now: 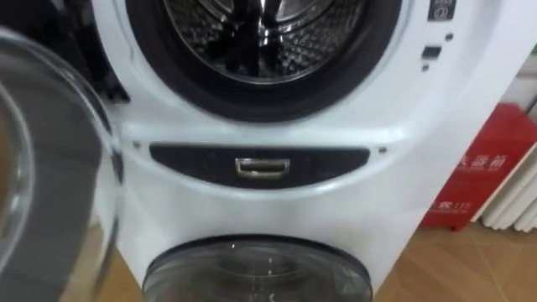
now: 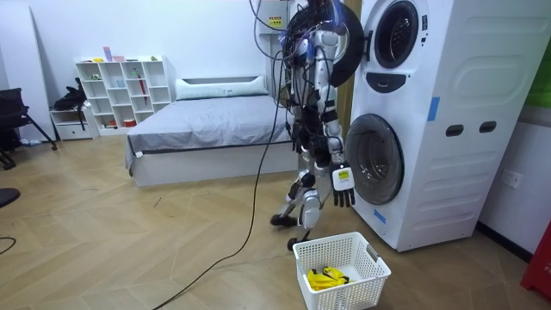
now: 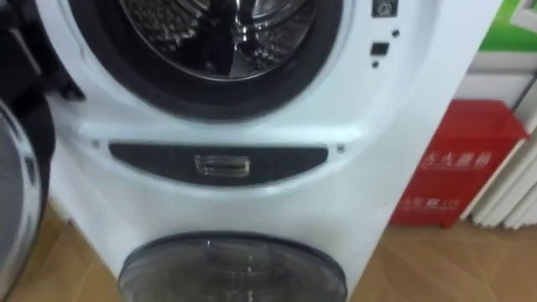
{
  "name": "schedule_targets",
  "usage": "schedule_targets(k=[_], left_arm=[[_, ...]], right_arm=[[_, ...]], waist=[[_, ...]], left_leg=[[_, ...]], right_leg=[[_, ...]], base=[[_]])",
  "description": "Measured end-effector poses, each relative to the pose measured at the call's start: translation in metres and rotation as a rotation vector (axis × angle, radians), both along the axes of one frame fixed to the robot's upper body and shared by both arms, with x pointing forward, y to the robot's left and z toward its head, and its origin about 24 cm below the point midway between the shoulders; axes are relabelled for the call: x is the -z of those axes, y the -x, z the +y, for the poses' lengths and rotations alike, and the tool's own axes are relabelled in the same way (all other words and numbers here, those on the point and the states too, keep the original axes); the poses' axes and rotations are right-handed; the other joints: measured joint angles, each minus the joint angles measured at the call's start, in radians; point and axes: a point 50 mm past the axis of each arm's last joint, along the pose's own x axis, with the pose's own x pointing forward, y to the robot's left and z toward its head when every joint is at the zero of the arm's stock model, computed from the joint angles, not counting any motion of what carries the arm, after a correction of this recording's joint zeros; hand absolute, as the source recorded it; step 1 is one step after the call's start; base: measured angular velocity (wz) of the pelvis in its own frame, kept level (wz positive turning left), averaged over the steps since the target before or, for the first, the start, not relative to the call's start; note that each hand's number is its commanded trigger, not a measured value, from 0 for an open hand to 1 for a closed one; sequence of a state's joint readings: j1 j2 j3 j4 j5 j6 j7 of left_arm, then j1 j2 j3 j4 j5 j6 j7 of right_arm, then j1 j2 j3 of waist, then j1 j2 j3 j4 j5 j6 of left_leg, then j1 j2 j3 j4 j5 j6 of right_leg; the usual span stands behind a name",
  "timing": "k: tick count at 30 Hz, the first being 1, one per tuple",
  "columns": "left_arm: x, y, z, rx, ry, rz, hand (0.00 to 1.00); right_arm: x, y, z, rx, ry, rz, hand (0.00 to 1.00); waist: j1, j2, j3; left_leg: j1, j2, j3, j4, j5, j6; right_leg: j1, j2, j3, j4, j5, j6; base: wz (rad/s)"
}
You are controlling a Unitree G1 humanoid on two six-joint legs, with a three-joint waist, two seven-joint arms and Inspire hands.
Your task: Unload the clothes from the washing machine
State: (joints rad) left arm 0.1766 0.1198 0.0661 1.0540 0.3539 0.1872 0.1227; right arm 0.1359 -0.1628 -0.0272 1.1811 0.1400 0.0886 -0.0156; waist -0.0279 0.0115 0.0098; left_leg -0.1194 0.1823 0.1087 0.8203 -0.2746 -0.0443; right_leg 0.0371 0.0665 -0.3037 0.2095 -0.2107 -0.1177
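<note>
Robot's standing at the washing machine (image 2: 430, 129), top door (image 1: 59, 168) swung open, right hand (image 2: 343, 188) dangling loose and empty, yellow cloth (image 2: 325, 277) in the basket (image 2: 357, 288)

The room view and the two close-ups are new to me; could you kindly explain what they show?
The room view comes from a camera standing in the room. A two-legged humanoid robot stands facing a white stacked washing machine. Its right hand hangs at its side, fingers relaxed, holding nothing. On the floor by its feet a white basket holds something yellow. The two eye views come from the camera on the robot's head, looking at the machine from close up, so they show nearly the same thing: the upper drum, its glass door swung open at the robot's left, a dark panel below, and the shut lower door. I cannot make out any clothes in the part of the drum that shows.
</note>
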Motion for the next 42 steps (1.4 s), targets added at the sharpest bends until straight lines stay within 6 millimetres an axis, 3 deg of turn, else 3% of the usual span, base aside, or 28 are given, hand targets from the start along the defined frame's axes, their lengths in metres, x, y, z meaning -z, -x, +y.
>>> schedule_targets(k=[2,4,5,6,7,8,11,13,15,16,17,18,19,21,23,25,26,27,28,31,33,37,39,40,42], left_arm=[[-0.002,-0.017,0.001,0.006,0.001,-0.049,0.0],[-0.005,-0.036,-0.001,-0.002,0.014,-0.119,0.0],[-0.007,-0.05,-0.005,0.017,0.027,-0.165,0.0],[-0.009,-0.059,-0.008,0.036,0.037,-0.199,0.0],[-0.009,-0.062,-0.009,0.039,0.04,-0.21,0.0],[-0.01,-0.069,-0.012,0.046,0.047,-0.228,0.0],[-0.011,-0.074,-0.017,0.064,0.059,-0.241,0.0],[-0.01,-0.071,-0.017,0.061,0.061,-0.23,0.0],[-0.005,-0.054,-0.014,0.031,0.062,-0.187,0.0],[-0.005,-0.05,-0.013,0.021,0.061,-0.179,0.0],[-0.004,-0.044,-0.009,0.014,0.053,-0.164,0.0],[-0.004,-0.042,-0.006,0.014,0.046,-0.15,0.0],[-0.004,-0.041,-0.005,0.015,0.042,-0.148,0.0],[-0.003,-0.029,-0.002,-0.022,0.025,-0.131,0.0],[-0.001,-0.012,0.001,-0.118,0.019,-0.11,0.0],[0.0,0.002,0.005,-0.23,0.007,-0.107,0.0],[-0.001,0.004,0.007,-0.315,0.009,-0.122,0.0],[-0.001,0.005,0.009,-0.398,0.01,-0.141,0.0],[-0.001,0.006,0.011,-0.432,0.006,-0.149,0.0],[-0.005,0.006,0.024,-0.574,-0.03,-0.194,0.0],[-0.014,-0.012,0.037,-0.633,-0.044,-0.304,0.0],[-0.044,-0.057,0.069,-0.629,-0.097,-0.534,0.0],[-0.077,-0.091,0.094,-0.618,-0.157,-0.714,0.0],[-0.084,-0.098,0.1,-0.612,-0.174,-0.751,0.0],[-0.118,-0.124,0.117,-0.594,-0.231,-0.909,0.0]], right_arm=[[0.0,-0.001,-0.001,-0.002,0.022,-0.001,0.0],[-0.001,0.0,-0.001,0.009,0.031,0.001,0.0],[-0.001,-0.001,-0.003,0.023,0.039,-0.008,0.0],[-0.002,-0.003,-0.005,0.049,0.042,-0.017,0.0],[-0.002,-0.006,-0.006,0.058,0.041,-0.028,0.0],[-0.002,-0.008,-0.005,0.074,0.035,-0.037,0.0],[-0.002,-0.015,-0.002,0.094,0.008,-0.069,0.0],[-0.002,-0.02,0.0,0.102,0.0,-0.084,0.0],[-0.002,-0.017,0.0,0.135,-0.008,-0.087,0.0],[-0.002,-0.017,0.0,0.137,-0.01,-0.089,0.0],[-0.001,-0.014,0.001,0.151,-0.02,-0.084,0.0],[-0.001,-0.005,0.001,0.189,-0.03,-0.074,0.0],[0.0,0.001,0.002,0.207,-0.036,-0.061,0.0],[0.0,0.011,-0.002,0.259,-0.031,-0.046,0.0],[0.0,0.011,-0.003,0.26,-0.021,-0.044,0.0],[0.0,0.014,-0.002,0.259,-0.019,-0.04,0.0],[0.0,0.017,-0.001,0.255,-0.023,-0.033,0.0],[0.0,0.017,-0.001,0.249,-0.023,-0.032,0.0],[0.0,0.016,-0.001,0.241,-0.021,-0.032,0.0],[0.0,0.014,-0.002,0.197,-0.023,-0.039,0.0],[-0.001,0.016,-0.005,0.222,-0.027,-0.046,0.0],[-0.005,0.01,-0.017,0.248,0.0,-0.083,0.0],[-0.008,0.007,-0.028,0.271,0.021,-0.104,0.0],[-0.009,0.007,-0.031,0.28,0.027,-0.109,0.0],[-0.012,0.008,-0.037,0.286,0.046,-0.116,0.0]], waist=[[-0.027,0.017,0.0055],[-0.054,0.021,0.0075],[-0.064,0.032,0.0041],[-0.074,0.038,0.0087],[-0.081,0.047,0.005],[-0.087,0.049,0.0052],[-0.075,0.051,0.0041],[-0.077,0.041,0.0031],[-0.08,0.029,0.0016],[-0.08,0.027,-0.0015],[-0.081,0.025,-0.001],[-0.088,0.019,-0.0018],[-0.085,0.016,-0.0008],[-0.049,0.013,-0.0028],[-0.036,0.005,0.001],[-0.031,-0.003,-0.0009],[-0.023,-0.012,-0.0047],[-0.003,-0.022,-0.0105],[0.007,-0.024,-0.01],[0.005,-0.021,-0.0088],[0.003,-0.012,-0.0056],[0.01,0.004,-0.0098],[0.011,0.019,-0.0134],[0.011,0.025,-0.0138],[0.01,0.047,-0.015]], left_leg=[[0.074,-0.008,0.002,0.057,0.001,-0.011],[0.163,-0.022,-0.006,-0.019,-0.004,-0.021],[0.224,-0.023,-0.008,-0.108,-0.017,-0.046],[0.283,-0.02,-0.016,-0.229,-0.032,-0.066],[0.311,-0.017,-0.021,-0.296,-0.041,-0.072],[0.356,-0.021,-0.029,-0.42,-0.071,-0.077],[0.393,-0.037,-0.018,-0.644,-0.083,-0.052],[0.379,-0.068,-0.02,-0.679,-0.071,-0.021],[0.348,-0.108,-0.002,-0.674,-0.051,0.032],[0.34,-0.113,0.01,-0.674,-0.047,0.039],[0.316,-0.125,0.045,-0.671,-0.036,0.063],[0.3,-0.126,0.114,-0.669,-0.028,0.079],[0.296,-0.126,0.133,-0.668,-0.024,0.079],[0.297,-0.127,0.184,-0.669,-0.009,0.085],[0.297,-0.13,0.207,-0.663,-0.005,0.087],[0.291,-0.137,0.219,-0.654,-0.004,0.083],[0.287,-0.148,0.231,-0.654,-0.001,0.078],[0.287,-0.151,0.255,-0.651,0.003,0.069],[0.287,-0.151,0.263,-0.651,0.005,0.066],[0.282,-0.14,0.228,-0.635,0.012,0.055],[0.285,-0.136,0.189,-0.629,0.015,0.048],[0.285,-0.126,0.183,-0.635,0.019,0.038],[0.271,-0.125,0.176,-0.634,0.021,0.036],[0.27,-0.125,0.173,-0.634,0.021,0.036],[0.271,-0.127,0.163,-0.635,0.021,0.036]], right_leg=[[-0.005,0.018,-0.023,0.02,-0.007,-0.009],[-0.03,0.02,-0.059,0.042,-0.009,-0.014],[-0.058,0.02,-0.075,0.059,-0.007,-0.016],[-0.086,0.019,-0.094,0.083,-0.006,-0.018],[-0.101,0.016,-0.104,0.094,-0.006,-0.019],[-0.134,0.007,-0.12,0.115,0.0,-0.018],[-0.204,-0.006,-0.133,0.123,0.053,-0.015],[-0.233,-0.031,-0.126,0.122,0.097,-0.005],[-0.233,-0.052,-0.071,0.063,0.184,0.024],[-0.233,-0.055,-0.047,0.043,0.208,0.036],[-0.233,-0.064,-0.005,0.02,0.245,0.061],[-0.233,-0.088,0.024,0.075,0.217,0.092],[-0.234,-0.103,0.03,0.145,0.174,0.11],[-0.212,-0.139,0.055,0.359,0.066,0.121],[-0.145,-0.156,0.071,0.397,0.009,0.131],[-0.047,-0.171,0.096,0.335,-0.012,0.147],[0.004,-0.169,0.119,0.219,-0.034,0.168],[0.021,-0.163,0.121,0.145,-0.039,0.168],[0.026,-0.157,0.122,0.117,-0.038,0.167],[0.064,-0.132,0.125,0.021,-0.018,0.147],[0.08,-0.117,0.131,0.004,-0.011,0.138],[0.085,-0.106,0.132,-0.017,-0.005,0.129],[0.079,-0.098,0.126,-0.025,-0.001,0.125],[0.078,-0.099,0.123,-0.024,-0.001,0.125],[0.084,-0.098,0.114,-0.023,0.001,0.127]], base=[[0.35],[0.56],[0.44],[0.39],[0.37],[0.36],[0.15],[0.05],[0.1],[0.26],[0.57],[0.75],[0.75],[0.19],[-0.3],[-0.37],[-0.55],[-0.67],[-0.84],[-0.37],[0.0],[0.02],[0.07],[0.12],[0.08]])
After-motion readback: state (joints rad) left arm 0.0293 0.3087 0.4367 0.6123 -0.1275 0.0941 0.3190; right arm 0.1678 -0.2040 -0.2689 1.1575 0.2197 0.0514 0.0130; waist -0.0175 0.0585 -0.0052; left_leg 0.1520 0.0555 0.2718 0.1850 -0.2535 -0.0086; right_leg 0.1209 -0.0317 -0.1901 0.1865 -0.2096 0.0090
